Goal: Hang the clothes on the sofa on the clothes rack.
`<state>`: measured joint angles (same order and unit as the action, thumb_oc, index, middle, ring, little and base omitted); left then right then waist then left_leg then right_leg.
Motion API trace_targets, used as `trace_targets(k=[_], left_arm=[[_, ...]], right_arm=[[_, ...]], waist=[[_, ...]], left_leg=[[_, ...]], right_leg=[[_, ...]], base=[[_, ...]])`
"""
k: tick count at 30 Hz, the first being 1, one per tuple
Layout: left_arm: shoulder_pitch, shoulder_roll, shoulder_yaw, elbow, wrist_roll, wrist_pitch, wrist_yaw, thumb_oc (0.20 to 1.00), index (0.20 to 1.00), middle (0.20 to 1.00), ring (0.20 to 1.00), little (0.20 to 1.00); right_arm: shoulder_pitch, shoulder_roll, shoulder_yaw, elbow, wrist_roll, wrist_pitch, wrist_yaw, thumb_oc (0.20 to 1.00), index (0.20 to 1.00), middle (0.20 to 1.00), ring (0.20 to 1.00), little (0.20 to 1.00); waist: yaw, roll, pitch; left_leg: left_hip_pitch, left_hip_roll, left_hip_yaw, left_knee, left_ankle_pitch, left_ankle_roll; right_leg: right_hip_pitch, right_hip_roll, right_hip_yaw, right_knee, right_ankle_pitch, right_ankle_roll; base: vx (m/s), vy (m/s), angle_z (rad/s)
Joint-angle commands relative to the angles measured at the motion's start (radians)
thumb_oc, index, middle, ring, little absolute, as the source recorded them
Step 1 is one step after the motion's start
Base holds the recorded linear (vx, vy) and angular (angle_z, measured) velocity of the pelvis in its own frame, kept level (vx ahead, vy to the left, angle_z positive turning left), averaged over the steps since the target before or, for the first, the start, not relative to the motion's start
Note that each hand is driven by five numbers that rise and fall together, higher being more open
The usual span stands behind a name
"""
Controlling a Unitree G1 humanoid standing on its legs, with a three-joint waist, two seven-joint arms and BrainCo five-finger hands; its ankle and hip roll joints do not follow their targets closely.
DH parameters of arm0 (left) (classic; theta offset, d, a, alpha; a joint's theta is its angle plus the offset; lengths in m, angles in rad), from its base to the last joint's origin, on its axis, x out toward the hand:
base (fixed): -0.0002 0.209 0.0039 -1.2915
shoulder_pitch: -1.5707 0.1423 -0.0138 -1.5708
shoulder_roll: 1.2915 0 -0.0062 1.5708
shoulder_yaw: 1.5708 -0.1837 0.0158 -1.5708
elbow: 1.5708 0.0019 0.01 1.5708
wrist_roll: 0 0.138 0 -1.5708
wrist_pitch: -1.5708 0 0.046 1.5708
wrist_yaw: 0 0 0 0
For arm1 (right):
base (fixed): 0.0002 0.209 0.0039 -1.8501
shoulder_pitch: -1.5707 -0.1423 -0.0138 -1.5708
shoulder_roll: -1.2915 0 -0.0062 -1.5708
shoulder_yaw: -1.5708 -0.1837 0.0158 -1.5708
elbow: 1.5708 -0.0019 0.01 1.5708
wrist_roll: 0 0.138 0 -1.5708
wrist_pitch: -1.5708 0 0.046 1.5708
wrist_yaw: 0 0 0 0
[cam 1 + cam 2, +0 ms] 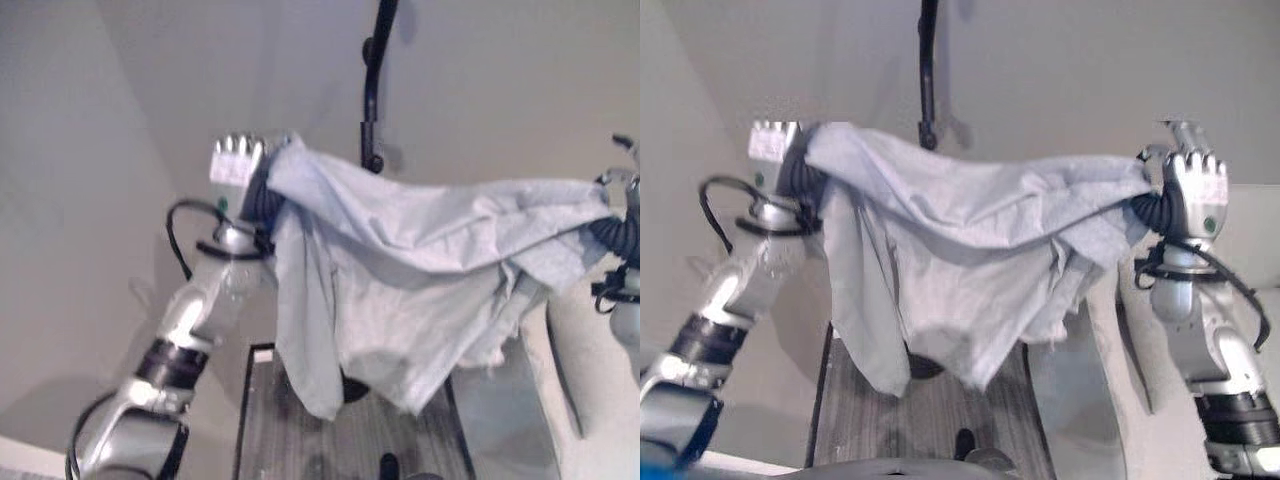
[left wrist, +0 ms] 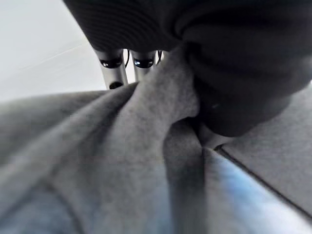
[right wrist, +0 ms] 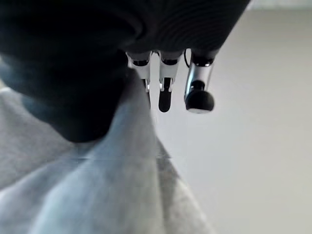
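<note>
One pale grey garment [image 1: 970,260] is hanging stretched between the two raised hands, its loose folds drooping below the fingers. The left hand [image 1: 236,162] is gripping one bunched corner, fingers [image 2: 113,68] and thumb pinching the cloth. The right hand [image 1: 1193,185] is clamping the other corner between thumb and fingers [image 3: 165,90], with cloth trailing just beneath them. One black rack pole [image 1: 373,90] is standing behind the garment, above and between the hands.
</note>
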<state>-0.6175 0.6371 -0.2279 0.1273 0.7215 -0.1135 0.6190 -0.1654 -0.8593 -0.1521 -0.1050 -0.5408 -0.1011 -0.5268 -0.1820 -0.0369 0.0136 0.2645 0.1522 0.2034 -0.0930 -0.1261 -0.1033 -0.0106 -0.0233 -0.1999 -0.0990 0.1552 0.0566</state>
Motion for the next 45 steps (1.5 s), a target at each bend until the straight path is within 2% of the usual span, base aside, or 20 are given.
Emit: trace_targets(k=[1,2,8,9,12,13,16,18,20,21,22,24,25,26,29,30,33,34,42,45], left_arm=[[-0.079,0.086,-0.035,0.057,0.012,0.033,0.064,0.2,0.2,0.2,0.2,0.2],[-0.122,0.119,-0.05,0.102,0.007,0.047,0.069,0.2,0.2,0.2,0.2,0.2],[-0.285,0.21,-0.139,0.282,-0.023,0.095,0.065,0.2,0.2,0.2,0.2,0.2],[-0.372,0.226,-0.208,0.389,-0.055,0.107,0.051,0.2,0.2,0.2,0.2,0.2],[-0.443,0.227,-0.269,0.498,-0.092,0.115,0.032,0.2,0.2,0.2,0.2,0.2],[-0.514,0.214,-0.33,0.612,-0.128,0.127,0.013,0.2,0.2,0.2,0.2,0.2],[-0.555,0.198,-0.381,0.715,-0.147,0.128,-0.008,0.2,0.2,0.2,0.2,0.2],[-0.628,0.154,-0.471,0.866,-0.175,0.13,-0.045,0.2,0.2,0.2,0.2,0.2],[-0.671,0.121,-0.494,0.927,-0.195,0.132,-0.056,0.2,0.2,0.2,0.2,0.2],[-0.766,0.063,-0.559,1.042,-0.226,0.142,-0.083,0.2,0.2,0.2,0.2,0.2],[-0.796,0.036,-0.58,1.09,-0.231,0.151,-0.1,0.2,0.2,0.2,0.2,0.2],[-0.798,0.035,-0.579,1.093,-0.232,0.15,-0.099,0.2,0.2,0.2,0.2,0.2],[-0.845,-0.044,-0.618,1.189,-0.239,0.174,-0.142,0.2,0.2,0.2,0.2,0.2],[-0.854,-0.067,-0.63,1.208,-0.231,0.177,-0.157,0.2,0.2,0.2,0.2,0.2],[-0.862,-0.114,-0.639,1.242,-0.221,0.183,-0.179,0.2,0.2,0.2,0.2,0.2],[-0.855,-0.155,-0.628,1.243,-0.222,0.183,-0.194,0.2,0.2,0.2,0.2,0.2],[-0.85,-0.185,-0.63,1.242,-0.211,0.182,-0.194,0.2,0.2,0.2,0.2,0.2],[-0.817,-0.227,-0.622,1.229,-0.195,0.179,-0.189,0.2,0.2,0.2,0.2,0.2],[-0.61,-0.311,-0.558,1.193,-0.204,0.157,-0.188,0.2,0.2,0.2,0.2,0.2],[-0.459,-0.363,-0.454,1.124,-0.299,0.146,-0.191,0.2,0.2,0.2,0.2,0.2]], right_arm=[[-0.09,-0.091,-0.032,0.041,0.046,-0.016,-0.059,0.2,0.2,0.2,0.2,0.2],[-0.14,-0.131,0.002,0.082,0.057,-0.016,-0.057,0.2,0.2,0.2,0.2,0.2],[-0.331,-0.199,0.137,0.222,0.155,-0.028,-0.03,0.2,0.2,0.2,0.2,0.2],[-0.447,-0.227,0.24,0.341,0.198,-0.021,-0.015,0.2,0.2,0.2,0.2,0.2],[-0.576,-0.235,0.363,0.47,0.239,-0.016,0.002,0.2,0.2,0.2,0.2,0.2],[-0.716,-0.23,0.483,0.601,0.295,-0.014,0.024,0.2,0.2,0.2,0.2,0.2],[-0.811,-0.215,0.565,0.678,0.335,-0.018,0.048,0.2,0.2,0.2,0.2,0.2],[-0.963,-0.191,0.709,0.819,0.361,-0.011,0.085,0.2,0.2,0.2,0.2,0.2],[-1.051,-0.167,0.775,0.911,0.386,-0.012,0.092,0.2,0.2,0.2,0.2,0.2],[-1.2,-0.122,0.876,1.07,0.426,-0.002,0.108,0.2,0.2,0.2,0.2,0.2],[-1.25,-0.099,0.914,1.126,0.437,0.006,0.122,0.2,0.2,0.2,0.2,0.2],[-1.258,-0.098,0.92,1.131,0.439,0.004,0.122,0.2,0.2,0.2,0.2,0.2],[-1.362,-0.019,0.996,1.258,0.453,0.024,0.163,0.2,0.2,0.2,0.2,0.2],[-1.381,0.001,1.018,1.295,0.451,0.027,0.174,0.2,0.2,0.2,0.2,0.2],[-1.424,0.046,1.043,1.348,0.441,0.037,0.186,0.2,0.2,0.2,0.2,0.2],[-1.432,0.075,1.039,1.367,0.433,0.045,0.183,0.2,0.2,0.2,0.2,0.2],[-1.423,0.084,1.034,1.379,0.428,0.048,0.181,0.2,0.2,0.2,0.2,0.2],[-1.379,0.096,1.027,1.382,0.413,0.046,0.188,0.2,0.2,0.2,0.2,0.2],[-1.135,0.155,0.94,1.287,0.399,0.022,0.203,0.2,0.2,0.2,0.2,0.2],[-0.964,0.185,0.851,1.101,0.422,0.008,0.204,0.2,0.2,0.2,0.2,0.2]], waist=[[0.026,-0.007,-0.075],[0.031,-0.004,-0.078],[0.037,0.011,-0.084],[0.039,0.011,-0.085],[0.038,0.015,-0.087],[0.038,0.024,-0.082],[0.035,0.025,-0.082],[0.038,0.028,-0.075],[0.036,0.029,-0.073],[0.038,0.03,-0.063],[0.039,0.031,-0.06],[0.039,0.033,-0.059],[0.045,0.028,-0.053],[0.046,0.031,-0.05],[0.048,0.033,-0.038],[0.055,0.037,-0.011],[0.06,0.038,0.002],[0.061,0.038,0.02],[0.062,0.045,0.051],[0.06,0.049,0.056]], left_leg=[[-0.03,0.007,0.035,0.084,-0.045,0.008],[-0.027,0.014,0.034,0.094,-0.026,-0.003],[-0.012,0.041,0.032,0.12,0.014,-0.03],[-0.011,0.05,0.031,0.123,0.045,-0.041],[-0.007,0.057,0.025,0.12,0.077,-0.051],[-0.009,0.069,0.018,0.118,0.105,-0.063],[-0.015,0.071,0.017,0.109,0.135,-0.069],[-0.017,0.08,0.012,0.098,0.178,-0.084],[-0.028,0.079,0.008,0.091,0.2,-0.087],[-0.05,0.085,0.003,0.079,0.229,-0.095],[-0.055,0.088,0.003,0.071,0.232,-0.098],[-0.056,0.088,0.003,0.07,0.232,-0.098],[-0.087,0.094,0.002,0.051,0.274,-0.107],[-0.093,0.097,0.001,0.043,0.279,-0.11],[-0.117,0.102,0.006,0.031,0.29,-0.114],[-0.158,0.105,0.002,0.02,0.306,-0.118],[-0.196,0.102,-0.008,0.013,0.318,-0.12],[-0.222,0.105,-0.009,0.009,0.331,-0.122],[-0.237,0.109,0.012,0.009,0.323,-0.121],[-0.215,0.11,0.028,0.013,0.301,-0.113]], right_leg=[[-0.017,-0.056,0.021,0.049,-0.146,0.088],[-0.01,-0.05,0.021,0.051,-0.151,0.082],[0.012,-0.028,0.017,0.056,-0.174,0.066],[0.016,-0.021,0.011,0.059,-0.179,0.056],[0.021,-0.014,0.006,0.057,-0.183,0.05],[0.022,-0.007,-0.001,0.058,-0.191,0.047],[0.016,-0.006,-0.008,0.055,-0.187,0.044],[0.017,0.001,-0.019,0.051,-0.186,0.044],[0.007,-0.001,-0.023,0.051,-0.181,0.044],[-0.015,-0.002,-0.034,0.053,-0.177,0.046],[-0.021,0.0,-0.036,0.052,-0.178,0.046],[-0.022,0.0,-0.036,0.053,-0.178,0.046],[-0.053,0.002,-0.047,0.046,-0.165,0.05],[-0.06,0.004,-0.05,0.045,-0.165,0.05],[-0.085,0.005,-0.054,0.043,-0.163,0.051],[-0.125,0.003,-0.055,0.044,-0.156,0.054],[-0.16,-0.002,-0.062,0.043,-0.148,0.055],[-0.186,-0.007,-0.067,0.042,-0.141,0.057],[-0.207,-0.009,-0.065,0.049,-0.142,0.049],[-0.191,-0.009,-0.063,0.049,-0.148,0.043]], base=[[0.15,-0.084,0.1],[0.09,-0.07,0.06],[0.12,-0.072,-0.02],[0.21,-0.088,0.0],[0.16,-0.079,0.04],[0.17,-0.088,0.06],[0.11,-0.061,0.17],[0.15,-0.061,0.1],[0.05,-0.046,0.07],[-0.01,-0.052,0.12],[0.0,-0.052,0.2],[0.0,-0.036,0.17],[0.0,-0.073,0.09],[-0.01,-0.091,0.1],[-0.05,-0.034,0.14],[-0.17,-0.032,0.06],[-0.12,-0.022,0.03],[-0.06,-0.026,0.1],[-0.03,-0.008,0.07],[0.0,0.0,0.0]])
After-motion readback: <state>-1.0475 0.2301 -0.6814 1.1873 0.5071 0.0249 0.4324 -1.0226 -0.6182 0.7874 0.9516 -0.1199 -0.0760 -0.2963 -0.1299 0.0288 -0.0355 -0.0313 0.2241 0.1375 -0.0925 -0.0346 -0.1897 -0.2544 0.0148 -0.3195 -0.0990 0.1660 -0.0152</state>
